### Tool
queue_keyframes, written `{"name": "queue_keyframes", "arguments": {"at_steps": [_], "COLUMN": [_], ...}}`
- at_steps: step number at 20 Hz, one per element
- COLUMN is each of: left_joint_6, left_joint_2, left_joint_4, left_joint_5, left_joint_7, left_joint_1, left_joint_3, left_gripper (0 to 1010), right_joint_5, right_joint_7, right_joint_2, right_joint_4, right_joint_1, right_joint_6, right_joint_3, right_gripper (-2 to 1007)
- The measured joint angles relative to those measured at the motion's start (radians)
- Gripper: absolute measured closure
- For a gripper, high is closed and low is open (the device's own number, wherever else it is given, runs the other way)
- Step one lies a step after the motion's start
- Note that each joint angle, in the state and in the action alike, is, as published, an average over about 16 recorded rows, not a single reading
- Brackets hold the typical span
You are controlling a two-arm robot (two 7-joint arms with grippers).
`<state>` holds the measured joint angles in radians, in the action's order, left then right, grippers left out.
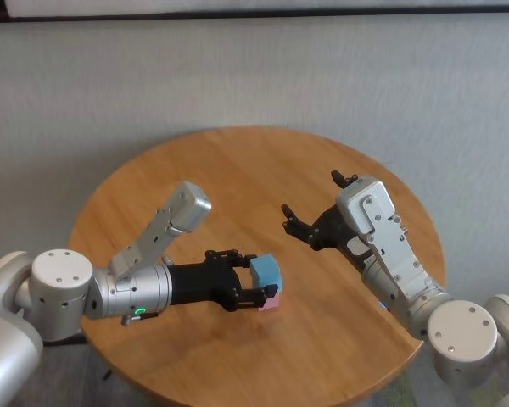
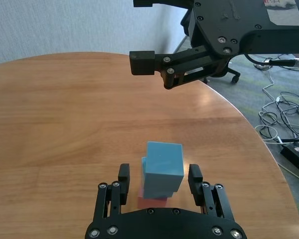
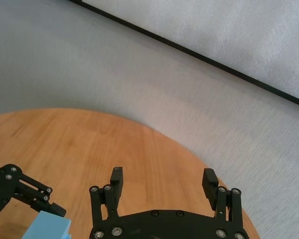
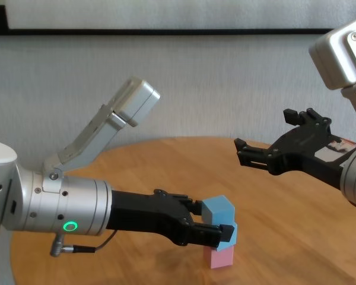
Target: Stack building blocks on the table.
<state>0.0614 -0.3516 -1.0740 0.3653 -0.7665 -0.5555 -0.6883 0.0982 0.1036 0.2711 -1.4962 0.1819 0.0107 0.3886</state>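
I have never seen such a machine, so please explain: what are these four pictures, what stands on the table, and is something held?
This is a robot with two arms, each ending in black jaws. One picture comes from its head, one from its chest, and one from a camera on each wrist.

On the round wooden table stands a small tower of blocks: a pink block at the bottom, a blue block on it, and a second blue block on top, turned a little askew.

The left gripper reaches around the tower; its jaws stand on both sides with small gaps, so nothing looks gripped. The right gripper hovers above the table, jaws wide open and empty.
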Motion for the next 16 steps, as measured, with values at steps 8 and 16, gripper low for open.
{"name": "queue_keyframes", "arguments": {"at_steps": [8,16], "left_joint_6": [-0.01,-0.032], "left_joint_2": [-0.002,-0.015], "left_joint_4": [-0.005,-0.033], "left_joint_5": [0.013,0.053], "left_joint_7": [-0.009,-0.013], "left_joint_1": [0.005,0.033], "left_joint_3": [0.005,0.024], "left_gripper": [87,10], "right_joint_5": [0.0,0.0], "right_joint_7": [0.0,0.0], "right_joint_2": [0.0,0.0], "right_joint_4": [0.0,0.0], "right_joint_1": [0.0,0.0], "right_joint_6": [0.0,0.0], "right_joint_3": [0.0,0.0], "right_gripper": [0,0]}}
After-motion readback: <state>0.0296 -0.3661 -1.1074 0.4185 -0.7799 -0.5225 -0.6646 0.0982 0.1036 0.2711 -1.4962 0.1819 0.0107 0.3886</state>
